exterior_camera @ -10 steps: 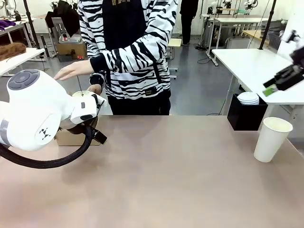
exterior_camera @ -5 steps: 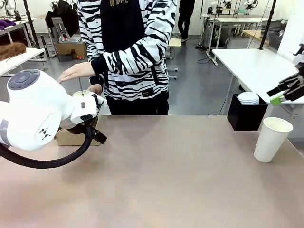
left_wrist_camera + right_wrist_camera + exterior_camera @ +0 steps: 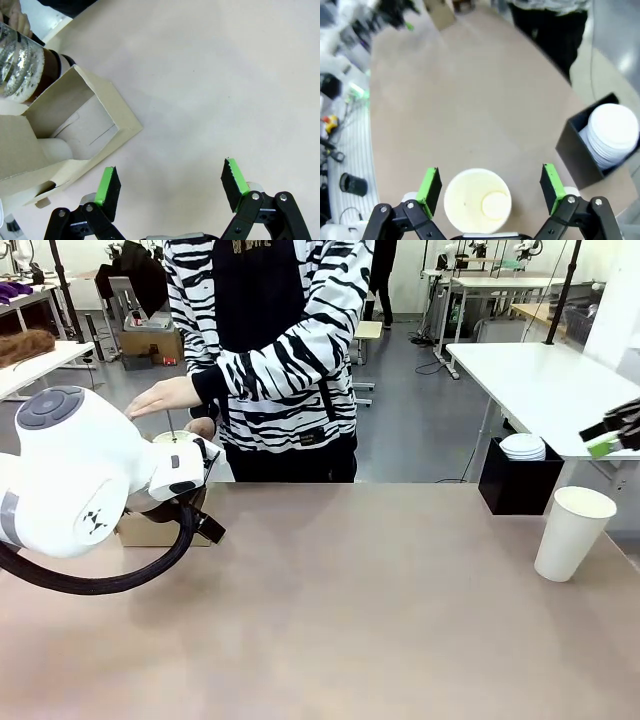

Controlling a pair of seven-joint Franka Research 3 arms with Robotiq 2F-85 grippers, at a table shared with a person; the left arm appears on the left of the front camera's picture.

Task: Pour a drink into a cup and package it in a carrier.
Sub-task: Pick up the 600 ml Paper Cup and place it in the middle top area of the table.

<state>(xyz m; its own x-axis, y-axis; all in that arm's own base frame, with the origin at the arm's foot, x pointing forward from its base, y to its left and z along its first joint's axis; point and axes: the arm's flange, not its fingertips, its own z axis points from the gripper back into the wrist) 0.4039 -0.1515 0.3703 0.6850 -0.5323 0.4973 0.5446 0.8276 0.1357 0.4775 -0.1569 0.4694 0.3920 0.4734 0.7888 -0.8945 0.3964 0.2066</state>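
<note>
Right gripper (image 3: 490, 187), jaws wide and empty, hangs above the open white cup (image 3: 477, 200) near the table's right edge. Left gripper (image 3: 170, 181), equally wide, hovers beside the cardboard carrier (image 3: 75, 135). Its wrist view shows a jar (image 3: 20, 70) of dark drink (image 3: 52, 57) behind the carrier, which the arm largely blocks from the front.

One cup (image 3: 572, 535), one carrier (image 3: 116, 112), one jar (image 3: 17, 67)

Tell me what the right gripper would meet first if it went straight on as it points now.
Probably the white paper cup, which lies straight ahead between the right gripper's open jaws; the gap to it is unclear.
</note>
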